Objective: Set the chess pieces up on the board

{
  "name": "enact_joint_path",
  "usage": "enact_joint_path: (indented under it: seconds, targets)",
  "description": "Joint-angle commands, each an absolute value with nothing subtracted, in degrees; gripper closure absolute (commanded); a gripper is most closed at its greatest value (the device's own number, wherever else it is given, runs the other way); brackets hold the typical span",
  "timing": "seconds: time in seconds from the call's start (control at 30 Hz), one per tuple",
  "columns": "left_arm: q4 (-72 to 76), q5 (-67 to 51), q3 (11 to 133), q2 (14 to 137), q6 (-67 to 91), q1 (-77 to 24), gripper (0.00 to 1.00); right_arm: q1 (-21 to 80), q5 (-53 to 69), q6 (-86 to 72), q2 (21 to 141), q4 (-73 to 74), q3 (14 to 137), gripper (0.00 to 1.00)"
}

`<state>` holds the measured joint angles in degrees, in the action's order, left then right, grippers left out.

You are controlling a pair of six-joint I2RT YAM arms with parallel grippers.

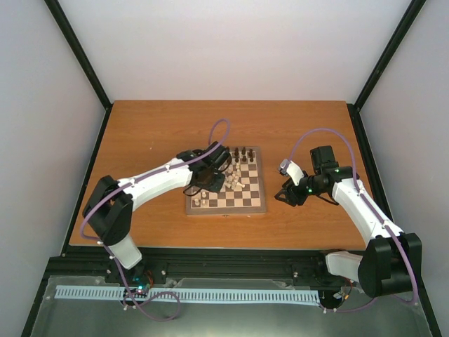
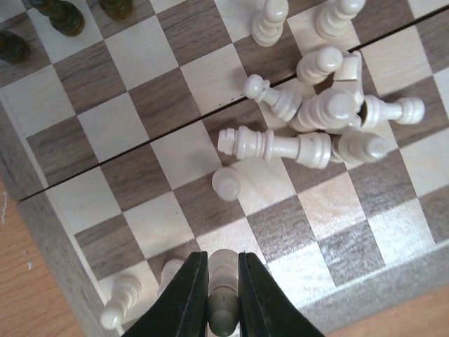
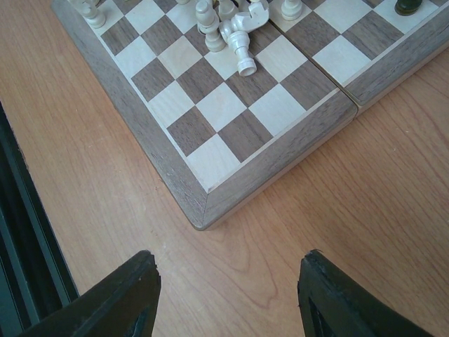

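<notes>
The board (image 1: pixel 226 209) lies mid-table. My left gripper (image 1: pixel 209 184) hovers over its near-left part, shut on a cream piece (image 2: pixel 224 270) held upright between the fingers above the near rows. A pile of fallen cream pieces (image 2: pixel 323 112) lies near the board's middle, and a few cream pieces stand near the corner. Dark pieces (image 2: pixel 59 15) stand along the far edge. My right gripper (image 1: pixel 286 196) is open and empty over bare table beside the board's near-right corner (image 3: pixel 203 210). The cream pile also shows in the right wrist view (image 3: pixel 235 28).
The board's brown frame (image 2: pixel 49 239) borders orange-brown table (image 3: pixel 337 196). A black rail (image 3: pixel 21 239) runs along the table's near edge. White walls and black posts enclose the table. A purple cable loops over each arm.
</notes>
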<state>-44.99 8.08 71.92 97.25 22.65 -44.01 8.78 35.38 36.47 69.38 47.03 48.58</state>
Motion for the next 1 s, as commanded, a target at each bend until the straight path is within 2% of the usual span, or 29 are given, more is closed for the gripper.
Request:
enact_joint_path:
  seconds: [0.0, 0.43, 0.97]
  targets:
    - [-46.72, 6.86, 69.98, 93.19, 22.70, -45.28, 0.89, 9.23, 36.12, 37.36, 69.33, 47.38, 48.16, 0.44]
    - [-45.67, 4.13, 64.82, 90.77, 22.54, -48.08, 0.89, 9.23, 35.98, 37.18, 69.26, 47.29, 48.12, 0.44]
    - [-43.04, 5.17, 65.15, 94.11, 23.07, -48.08, 0.88, 9.23, 36.02, 37.27, 69.43, 47.37, 48.13, 0.44]
